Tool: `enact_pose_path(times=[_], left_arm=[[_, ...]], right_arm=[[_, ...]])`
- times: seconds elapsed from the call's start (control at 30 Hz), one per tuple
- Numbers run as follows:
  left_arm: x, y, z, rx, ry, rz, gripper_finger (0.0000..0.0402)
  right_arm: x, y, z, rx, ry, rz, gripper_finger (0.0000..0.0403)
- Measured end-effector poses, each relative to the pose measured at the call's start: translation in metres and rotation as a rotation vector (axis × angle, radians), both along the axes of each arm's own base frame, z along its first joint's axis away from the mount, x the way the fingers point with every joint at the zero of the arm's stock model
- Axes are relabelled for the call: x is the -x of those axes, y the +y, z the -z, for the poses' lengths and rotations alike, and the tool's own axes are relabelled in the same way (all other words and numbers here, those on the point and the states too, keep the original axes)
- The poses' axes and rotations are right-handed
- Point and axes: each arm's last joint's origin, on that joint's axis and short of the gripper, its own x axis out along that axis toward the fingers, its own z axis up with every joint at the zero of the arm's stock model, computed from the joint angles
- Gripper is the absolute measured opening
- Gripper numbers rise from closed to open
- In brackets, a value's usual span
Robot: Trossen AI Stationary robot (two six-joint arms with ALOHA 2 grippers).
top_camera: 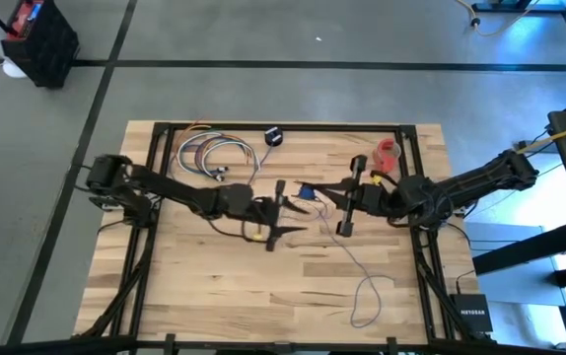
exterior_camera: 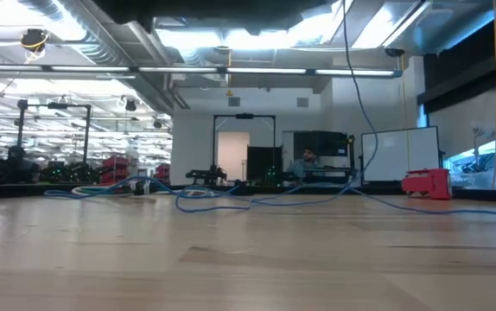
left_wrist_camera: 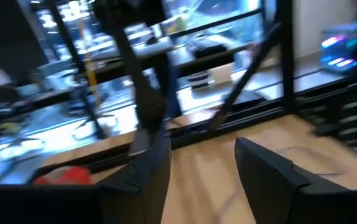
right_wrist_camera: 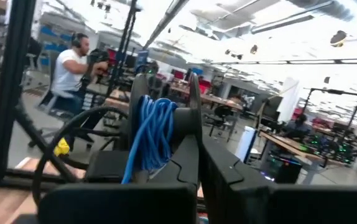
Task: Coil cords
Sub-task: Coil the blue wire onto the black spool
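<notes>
Reaching in from opposite sides, left claw (top_camera: 281, 212) part open, right claw (top_camera: 354, 197) clenched on the cords (right_wrist_camera: 150, 134).

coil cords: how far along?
Done: part of the blue cord is bundled.
In hand: the right gripper is shut on that bundle mid-table; the left gripper is open beside it.
Left: a long tail is loose across the table.

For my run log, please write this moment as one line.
left end effector: open, mid-table | right end effector: shut on blue cord | red tape roll: untouched
</notes>
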Motion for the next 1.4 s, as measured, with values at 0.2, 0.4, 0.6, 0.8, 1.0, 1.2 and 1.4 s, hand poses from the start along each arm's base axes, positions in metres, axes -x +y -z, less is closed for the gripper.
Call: enact_pose_path(times=[0.2, 0.4, 0.6, 0.8, 1.0, 1.2, 1.4], left_arm=[[-0.025, 0.000, -0.001, -0.021, -0.009, -0.099, 0.0171], [-0.027, -0.001, 0.001, -0.020, -0.006, -0.098, 0.0171], [-0.027, -0.002, 0.000, -0.018, -0.011, -0.024, 0.0166], [-0.030, 0.004, 0.004, -0.007, -0.020, -0.039, 0.0124], [-0.038, 0.004, 0.018, -0.041, -0.034, -0.039, 0.0098], [-0.037, 0.005, 0.015, -0.049, -0.040, -0.043, 0.0047], [-0.036, 0.015, 0.020, -0.065, 0.039, -0.125, 0.0009]], right_arm=[[-0.004, 0.001, 0.004, 0.009, 0.020, -0.006, 0.0005], [-0.004, 0.002, 0.004, 0.011, 0.019, -0.010, 0.0005], [-0.004, 0.002, 0.004, 0.008, 0.022, -0.011, 0.0005], [-0.004, 0.002, 0.005, 0.008, 0.023, -0.021, 0.0005], [-0.004, 0.002, 0.005, 0.010, 0.029, -0.022, 0.0005], [-0.004, 0.002, 0.005, 0.010, 0.031, -0.022, 0.0005], [-0.004, 0.002, 0.005, 0.010, 0.031, -0.022, 0.0005]])
